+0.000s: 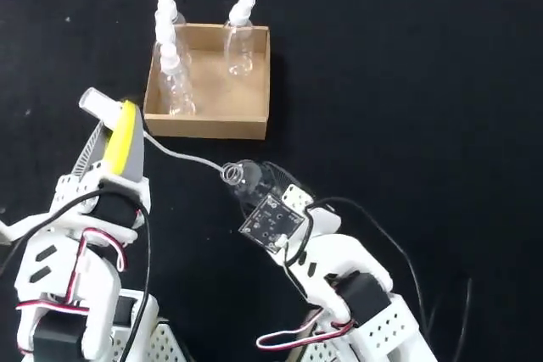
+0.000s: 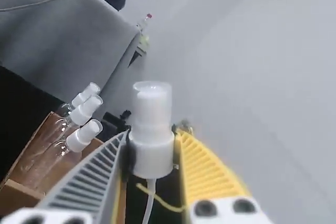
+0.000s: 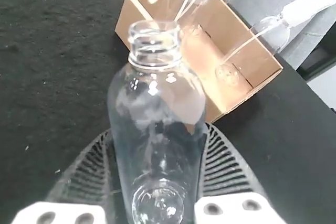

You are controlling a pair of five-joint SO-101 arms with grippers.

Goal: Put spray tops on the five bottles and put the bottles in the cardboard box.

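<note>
Left gripper [image 2: 152,136] clamped on a white spray top [image 2: 152,121], right gripper [image 3: 157,129] gripping an uncapped clear bottle [image 3: 155,93], cardboard box [image 1: 208,126] at the bottle's 11 o'clock, four capped bottles [image 1: 176,82] standing inside.

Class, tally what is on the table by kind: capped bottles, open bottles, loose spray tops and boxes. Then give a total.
Capped bottles: 4
Open bottle: 1
Loose spray top: 1
Cardboard box: 1
Total: 7

White arms [image 1: 76,273], black servos [image 1: 114,209] and cables [image 1: 399,253]; left hand's [image 2: 152,135] one finger [image 2: 202,171] yellow.
</note>
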